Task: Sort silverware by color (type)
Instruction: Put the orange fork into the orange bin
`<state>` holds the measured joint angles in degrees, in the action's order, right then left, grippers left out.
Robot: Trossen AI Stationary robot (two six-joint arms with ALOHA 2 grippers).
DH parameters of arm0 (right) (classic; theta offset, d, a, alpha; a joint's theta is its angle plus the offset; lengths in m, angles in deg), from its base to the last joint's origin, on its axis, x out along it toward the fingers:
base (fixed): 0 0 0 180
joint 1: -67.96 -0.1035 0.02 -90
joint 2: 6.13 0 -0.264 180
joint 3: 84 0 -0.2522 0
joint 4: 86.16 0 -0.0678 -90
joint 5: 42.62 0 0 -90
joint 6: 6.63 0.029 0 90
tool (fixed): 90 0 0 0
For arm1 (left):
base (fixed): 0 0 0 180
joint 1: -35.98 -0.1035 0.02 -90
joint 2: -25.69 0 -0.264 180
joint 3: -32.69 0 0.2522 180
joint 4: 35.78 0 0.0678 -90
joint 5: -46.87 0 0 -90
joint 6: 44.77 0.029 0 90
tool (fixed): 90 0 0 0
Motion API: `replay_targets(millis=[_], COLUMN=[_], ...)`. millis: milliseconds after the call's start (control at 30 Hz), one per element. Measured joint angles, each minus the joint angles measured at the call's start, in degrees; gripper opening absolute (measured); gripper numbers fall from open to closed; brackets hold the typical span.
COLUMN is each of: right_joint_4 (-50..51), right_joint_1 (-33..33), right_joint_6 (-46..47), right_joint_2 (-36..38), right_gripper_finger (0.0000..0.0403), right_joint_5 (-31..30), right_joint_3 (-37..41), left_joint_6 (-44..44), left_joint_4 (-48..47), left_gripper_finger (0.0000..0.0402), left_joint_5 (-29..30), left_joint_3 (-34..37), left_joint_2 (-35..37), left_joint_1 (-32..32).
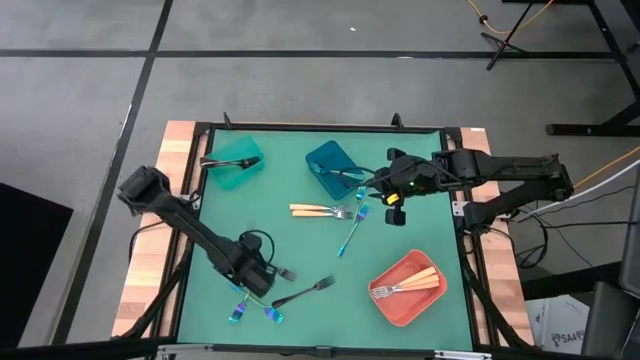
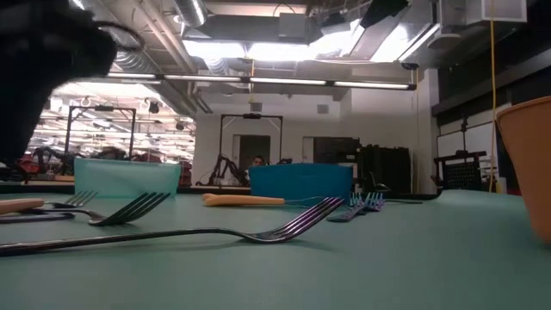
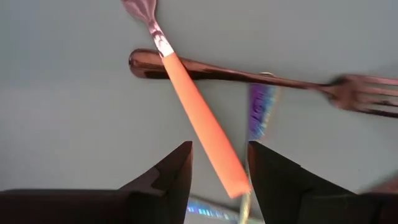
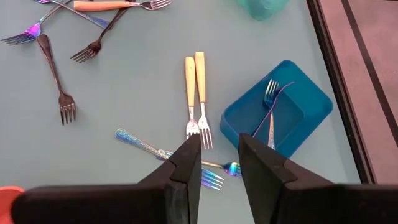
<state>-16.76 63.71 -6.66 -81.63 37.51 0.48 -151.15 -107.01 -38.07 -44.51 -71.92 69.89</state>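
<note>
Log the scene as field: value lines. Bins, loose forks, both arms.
teal bin: one dark fork across it
blue bin: iridescent forks inside
coral bin: gold-handled forks inside
mat centre: gold-handled fork pair, iridescent fork beside
mat front: dark fork
left gripper: low over front-left pile, fingers open astride a gold handle
right gripper: fingers apart, empty, hovering by blue bin

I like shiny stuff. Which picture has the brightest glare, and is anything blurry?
Low view: the ceiling lights glare white, and the near dark fork gleams along its handle. Left wrist view: the gold-handled fork and the left end effector look soft and blurry up close.
</note>
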Motion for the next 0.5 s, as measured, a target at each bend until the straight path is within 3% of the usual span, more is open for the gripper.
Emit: replay_targets(millis=[500], right_joint_4=[0.09], right_joint_1=[0.02], right_joint_6=[0.01], right_joint_2=[0.00], right_gripper_finger=[0.0097], right_joint_5=[0.01], right_joint_3=[-0.02], left_joint_6=[-0.22], left_joint_4=[1.73], left_gripper_finger=[0.0148], left_joint_5=[-0.17], left_joint_3=[-0.03], left_joint_2=[-8.52], left_joint_1=[0.00])
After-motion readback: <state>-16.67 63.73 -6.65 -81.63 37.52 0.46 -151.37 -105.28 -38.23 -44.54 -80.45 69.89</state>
